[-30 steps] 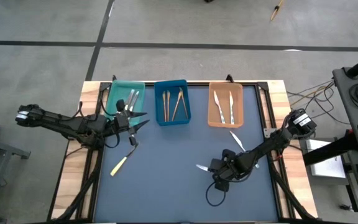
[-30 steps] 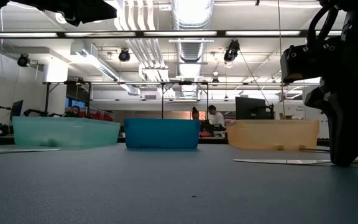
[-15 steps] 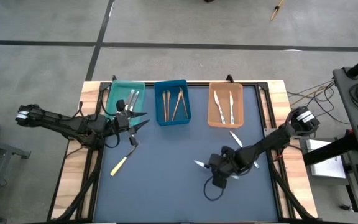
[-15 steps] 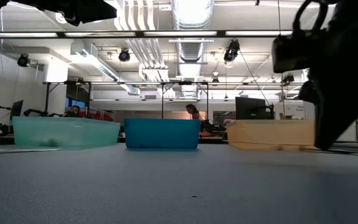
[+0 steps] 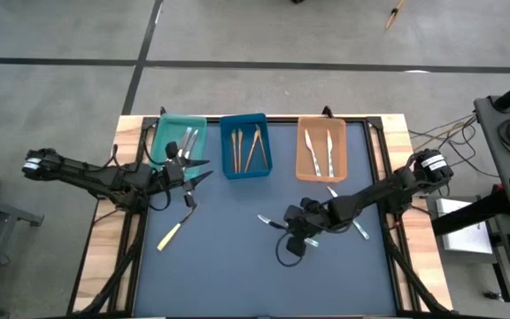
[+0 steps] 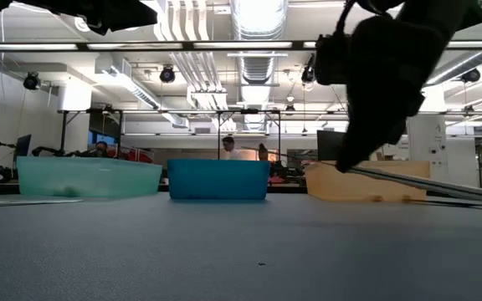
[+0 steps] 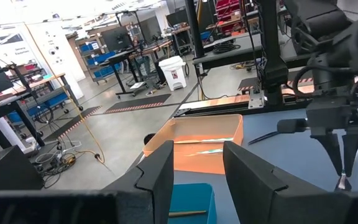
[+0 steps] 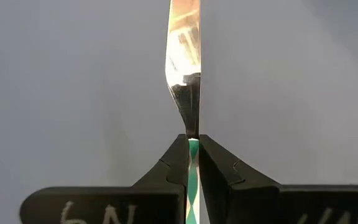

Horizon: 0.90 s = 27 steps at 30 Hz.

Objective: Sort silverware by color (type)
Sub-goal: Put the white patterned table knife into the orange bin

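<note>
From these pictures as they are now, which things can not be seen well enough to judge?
- Handle of the knife in the right end effector: right wrist view, hidden between its fingers.
- Contents of the teal tray: low view, hidden by its wall.
- Cream-handled piece on the table: high view, too small to tell knife from fork.
- Left end effector: low view, cut off at the top edge.

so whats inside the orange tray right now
Looking down from above, the orange tray holds two white-and-teal-handled pieces, lying lengthwise side by side. From table height its wall hides everything in it. The right gripper carries a knife nearby.
</note>
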Each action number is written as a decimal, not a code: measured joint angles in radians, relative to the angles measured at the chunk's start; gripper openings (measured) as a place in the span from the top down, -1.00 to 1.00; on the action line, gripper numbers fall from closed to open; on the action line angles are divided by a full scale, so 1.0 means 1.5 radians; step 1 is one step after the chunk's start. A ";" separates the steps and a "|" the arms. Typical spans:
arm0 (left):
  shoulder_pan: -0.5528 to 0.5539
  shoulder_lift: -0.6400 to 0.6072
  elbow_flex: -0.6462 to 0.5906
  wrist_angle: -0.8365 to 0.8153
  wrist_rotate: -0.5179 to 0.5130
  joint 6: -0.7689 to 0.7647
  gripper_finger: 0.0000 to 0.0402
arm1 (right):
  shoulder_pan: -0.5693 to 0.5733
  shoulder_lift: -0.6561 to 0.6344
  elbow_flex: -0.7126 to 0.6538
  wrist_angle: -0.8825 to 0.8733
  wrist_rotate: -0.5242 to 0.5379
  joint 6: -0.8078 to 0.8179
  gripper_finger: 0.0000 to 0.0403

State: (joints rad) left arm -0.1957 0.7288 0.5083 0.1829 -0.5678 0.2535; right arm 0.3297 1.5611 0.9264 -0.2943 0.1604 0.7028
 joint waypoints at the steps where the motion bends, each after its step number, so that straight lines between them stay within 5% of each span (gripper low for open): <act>1: 0.000 0.000 0.000 0.000 0.000 0.000 0.40 | -0.006 0.000 0.000 0.008 0.000 -0.006 0.93; 17: 0.000 0.000 0.000 0.001 0.000 0.000 0.40 | -0.138 0.001 0.074 0.072 0.036 -0.173 0.94; 27: 0.000 0.000 0.000 0.002 0.000 0.000 0.40 | -0.226 0.002 0.236 -0.142 0.148 -0.172 0.94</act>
State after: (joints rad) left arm -0.1957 0.7288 0.5083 0.1856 -0.5678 0.2535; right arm -0.0090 1.5635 1.2799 -0.5070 0.3831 0.4449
